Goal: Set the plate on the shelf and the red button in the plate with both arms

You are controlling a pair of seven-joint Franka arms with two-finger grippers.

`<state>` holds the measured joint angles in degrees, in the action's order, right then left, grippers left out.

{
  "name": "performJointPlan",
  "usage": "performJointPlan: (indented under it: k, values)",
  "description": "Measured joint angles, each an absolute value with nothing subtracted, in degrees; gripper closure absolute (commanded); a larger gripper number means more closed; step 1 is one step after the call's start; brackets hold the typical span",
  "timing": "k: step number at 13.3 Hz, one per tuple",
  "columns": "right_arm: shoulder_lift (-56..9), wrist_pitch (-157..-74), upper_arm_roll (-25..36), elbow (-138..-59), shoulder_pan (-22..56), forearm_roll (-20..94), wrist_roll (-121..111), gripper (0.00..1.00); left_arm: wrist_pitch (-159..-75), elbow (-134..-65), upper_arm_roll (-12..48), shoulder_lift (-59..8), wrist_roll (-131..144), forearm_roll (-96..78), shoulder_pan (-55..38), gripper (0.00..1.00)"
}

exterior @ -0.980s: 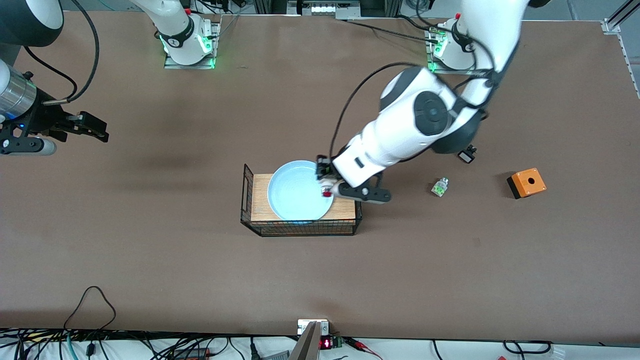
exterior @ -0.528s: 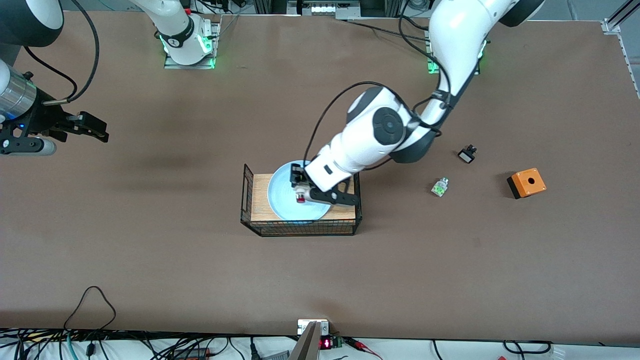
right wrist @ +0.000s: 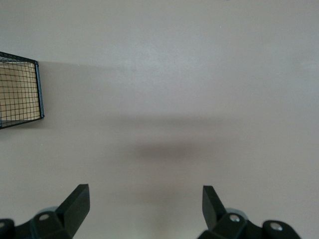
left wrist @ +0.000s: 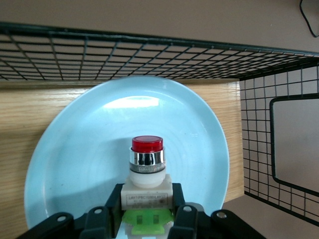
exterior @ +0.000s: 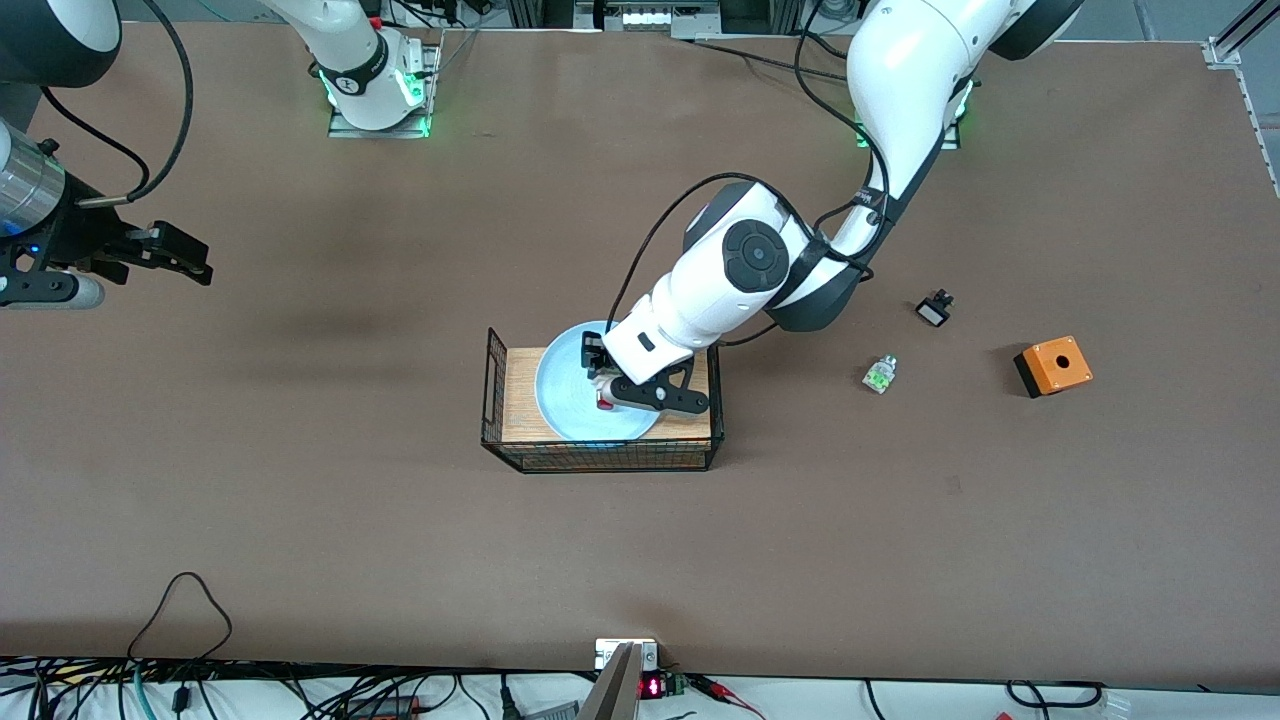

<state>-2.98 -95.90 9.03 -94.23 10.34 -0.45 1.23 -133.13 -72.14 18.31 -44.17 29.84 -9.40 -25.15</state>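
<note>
The pale light-blue plate (exterior: 570, 395) lies on the wooden floor of a black wire basket (exterior: 497, 400) at the table's middle. It fills the left wrist view (left wrist: 79, 149). My left gripper (exterior: 607, 392) is over the plate and is opening around the red button (exterior: 604, 403). In the left wrist view the button (left wrist: 147, 172) shows its red cap, chrome ring, white body and green patch between the black fingers (left wrist: 114, 199). My right gripper (exterior: 185, 256) is open and empty, held over bare table at the right arm's end; its fingertips (right wrist: 79, 199) stand wide apart.
A white-and-green part with no red cap (exterior: 879, 374), a small black part (exterior: 933, 309) and an orange box with a round hole (exterior: 1053, 366) lie toward the left arm's end. Cables run along the table edge nearest the front camera.
My left gripper has carried the red button from the plate's rim inward over the plate and lower. The right arm has barely moved.
</note>
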Motion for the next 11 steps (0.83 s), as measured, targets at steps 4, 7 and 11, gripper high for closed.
performJointPlan:
  k: [4,7,11]
  values:
    - [-2.98,-95.89,9.03,-94.18,10.34,-0.45,1.23,0.00,-133.13,-71.97,18.31,-44.27,29.84,-9.08,-25.16,0.00]
    - [-2.98,-95.89,9.03,-94.15,10.34,-0.45,1.23,0.00,-130.45,-70.54,18.25,-43.72,29.84,-9.07,-24.78,0.00]
    - [-2.98,-95.89,9.03,-93.96,10.34,-0.45,1.03,0.00,-112.39,-68.21,17.95,-36.43,29.93,-9.02,-22.43,0.00]
